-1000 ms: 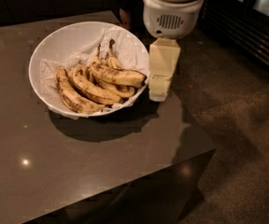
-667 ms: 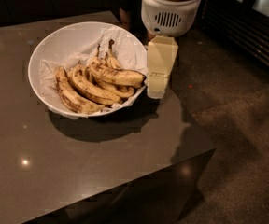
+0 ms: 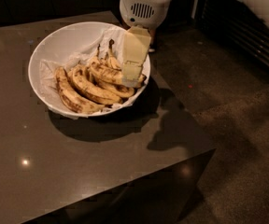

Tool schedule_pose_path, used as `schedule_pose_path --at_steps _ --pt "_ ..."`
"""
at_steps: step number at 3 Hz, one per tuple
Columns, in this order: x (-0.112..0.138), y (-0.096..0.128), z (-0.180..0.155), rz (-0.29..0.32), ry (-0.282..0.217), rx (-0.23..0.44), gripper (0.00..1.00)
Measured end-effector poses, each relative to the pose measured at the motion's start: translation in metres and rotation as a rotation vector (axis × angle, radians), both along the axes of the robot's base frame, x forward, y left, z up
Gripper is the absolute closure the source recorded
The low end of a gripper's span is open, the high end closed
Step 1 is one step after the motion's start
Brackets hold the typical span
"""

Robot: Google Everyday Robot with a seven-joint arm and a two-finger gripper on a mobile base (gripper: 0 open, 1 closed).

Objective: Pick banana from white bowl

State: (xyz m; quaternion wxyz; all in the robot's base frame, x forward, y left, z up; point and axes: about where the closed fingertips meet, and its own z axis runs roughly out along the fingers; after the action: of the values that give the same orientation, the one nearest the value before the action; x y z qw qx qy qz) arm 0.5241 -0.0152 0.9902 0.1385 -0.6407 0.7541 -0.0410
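Gripper (image 3: 130, 80) low over right side of bowl (image 3: 40, 55) on tabletop (image 3: 78, 162) | jaws: open or closed, can't tell | banana (image 3: 105, 72) tops pile, right of bowl centre, directly beneath gripper | long axis left–right, dark tip at right rim.

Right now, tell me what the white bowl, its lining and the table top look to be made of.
The white bowl looks like glazed ceramic or hard plastic: smooth, glossy. The lining is thin matt white paper: crumpled folds. The table top seems polished dark stone or laminate: it mirrors light spots. The gripper, cream and plastic-looking, hangs low over the bowl's right side.
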Motion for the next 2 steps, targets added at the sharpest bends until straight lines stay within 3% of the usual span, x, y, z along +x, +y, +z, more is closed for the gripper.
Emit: schedule_pose_path --at_steps 2 --pt "0.018 0.028 -0.023 0.034 0.12 0.083 0.0"
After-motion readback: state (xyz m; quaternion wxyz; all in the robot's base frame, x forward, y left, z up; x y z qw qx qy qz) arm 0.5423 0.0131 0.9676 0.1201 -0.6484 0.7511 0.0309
